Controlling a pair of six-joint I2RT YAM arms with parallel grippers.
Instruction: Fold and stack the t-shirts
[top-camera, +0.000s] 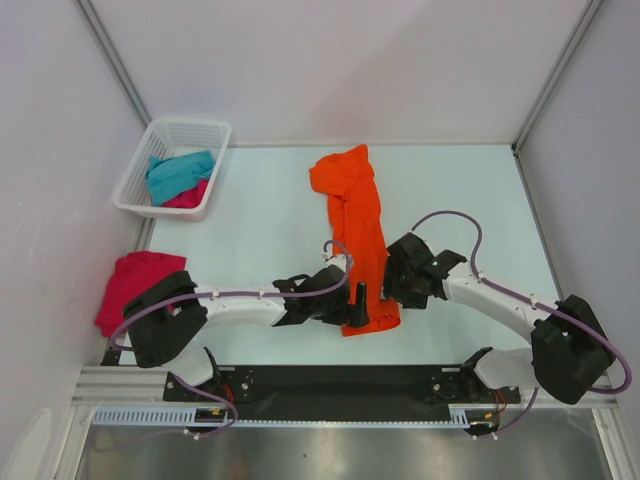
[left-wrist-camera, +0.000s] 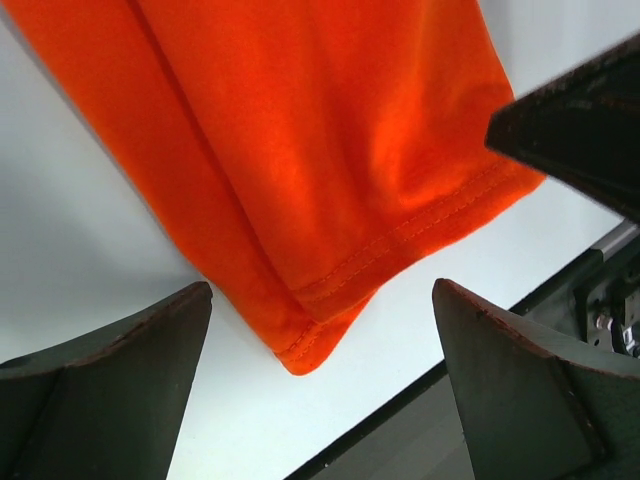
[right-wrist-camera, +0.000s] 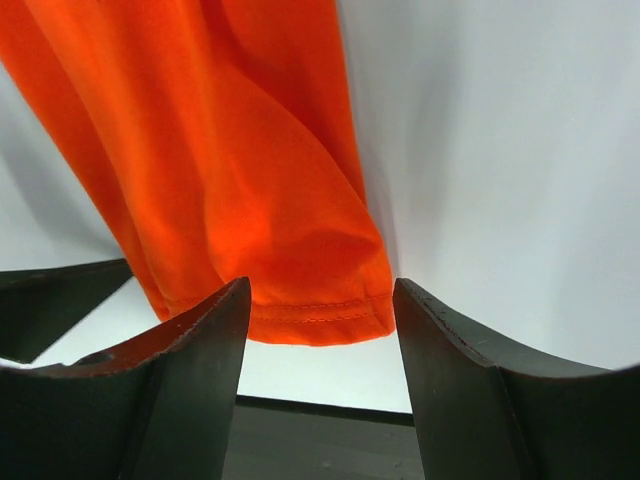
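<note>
L gripper (top-camera: 356, 298): jaws wide open, nothing btwn them, hanging just left of the near end of the bright orange cloth t-shirt (top-camera: 350, 215). R gripper (top-camera: 393, 288): jaws also apart, not pinching anything, just right of that same end.

Orange shirt lies approx centre of the white table top (top-camera: 260, 220), folded lengthwise into a long narrow strip running far to near. Far end is bunched and wider; near hem is close to the table's near edge.

L wrist view: stitched hem corner lies flat on the table just past the two dark fingers (left-wrist-camera: 110, 390). R wrist view: double-stitched hem sits just beyond the gap btwn the dark fingertips (right-wrist-camera: 180, 390); cloth flat, can't confirm any contact.

Crimson pink cloth t-shirt (top-camera: 135, 280) is crumpled at the table's left edge, partly hidden by L arm's black joint.

White plastic lattice basket (top-camera: 190, 123) sits at the far left corner. It holds a crumpled teal blue t-shirt (top-camera: 180, 172), w/ a second pink t-shirt (top-camera: 190, 196) at its near side.
</note>
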